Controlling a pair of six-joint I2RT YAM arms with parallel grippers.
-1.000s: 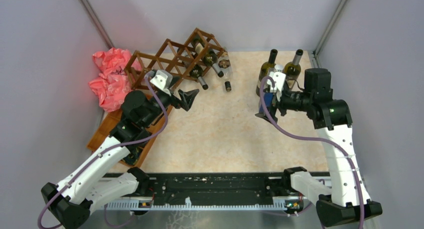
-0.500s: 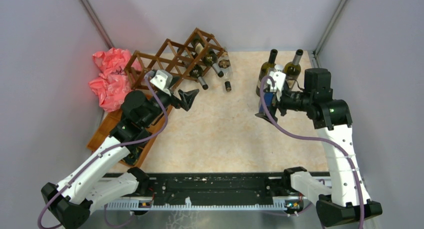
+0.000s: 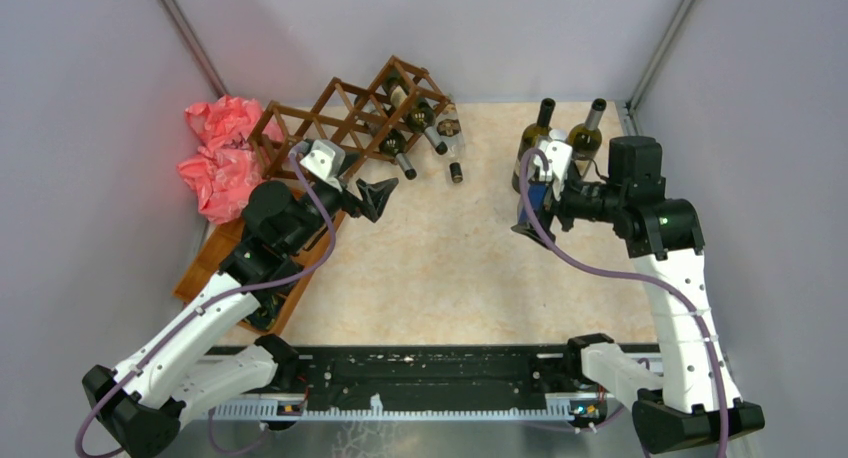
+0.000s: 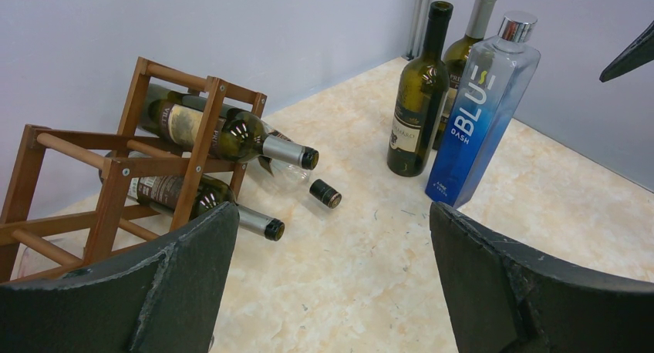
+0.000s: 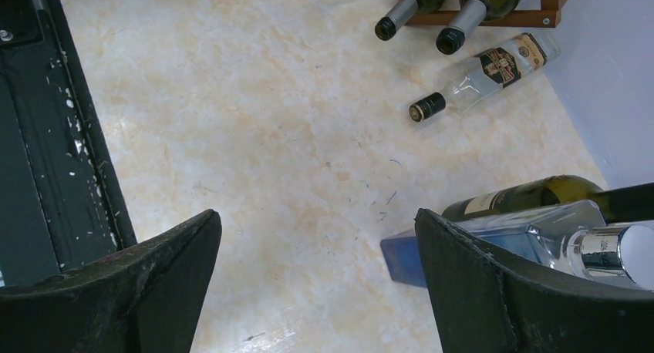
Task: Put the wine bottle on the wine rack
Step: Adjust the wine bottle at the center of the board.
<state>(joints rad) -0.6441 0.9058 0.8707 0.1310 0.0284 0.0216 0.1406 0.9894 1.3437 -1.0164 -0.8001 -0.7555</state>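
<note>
The dark wooden wine rack [image 3: 340,113] stands at the back left with two bottles lying in its cells; it also shows in the left wrist view [image 4: 116,168]. Two upright dark green wine bottles [image 3: 541,128] [image 4: 420,99] stand at the back right beside a blue square bottle [image 4: 477,114] [image 5: 493,245]. A clear bottle [image 5: 482,68] lies on the table by the rack. My left gripper [image 3: 383,196] [image 4: 332,214] is open and empty, in front of the rack. My right gripper [image 3: 524,218] [image 5: 316,218] is open and empty, just above and beside the blue bottle.
Crumpled pink bags [image 3: 220,158] lie at the far left. A flat brown tray [image 3: 205,263] sits under my left arm. Grey walls enclose the table on three sides. A black rail [image 3: 430,373] runs along the near edge.
</note>
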